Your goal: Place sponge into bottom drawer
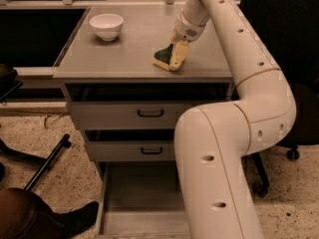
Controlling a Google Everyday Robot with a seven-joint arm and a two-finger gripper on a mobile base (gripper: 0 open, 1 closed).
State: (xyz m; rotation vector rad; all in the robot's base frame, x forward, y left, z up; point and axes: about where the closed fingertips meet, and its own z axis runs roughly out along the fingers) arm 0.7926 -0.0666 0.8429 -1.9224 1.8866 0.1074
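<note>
- Gripper (176, 57) low over the cabinet top (119, 54), right at the sponge (162, 57) — whether it grips cannot be told.
- Sponge on the top, right of the bowl (106, 25).
- Bottom drawer (142, 203) pulled out — bare floor showing.

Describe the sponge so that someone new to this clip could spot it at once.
Find the grey cabinet top and look towards its front right. The sponge sits there, right at the gripper. It is small, dark green over yellow, unlike the round white bowl at the back left.
</note>
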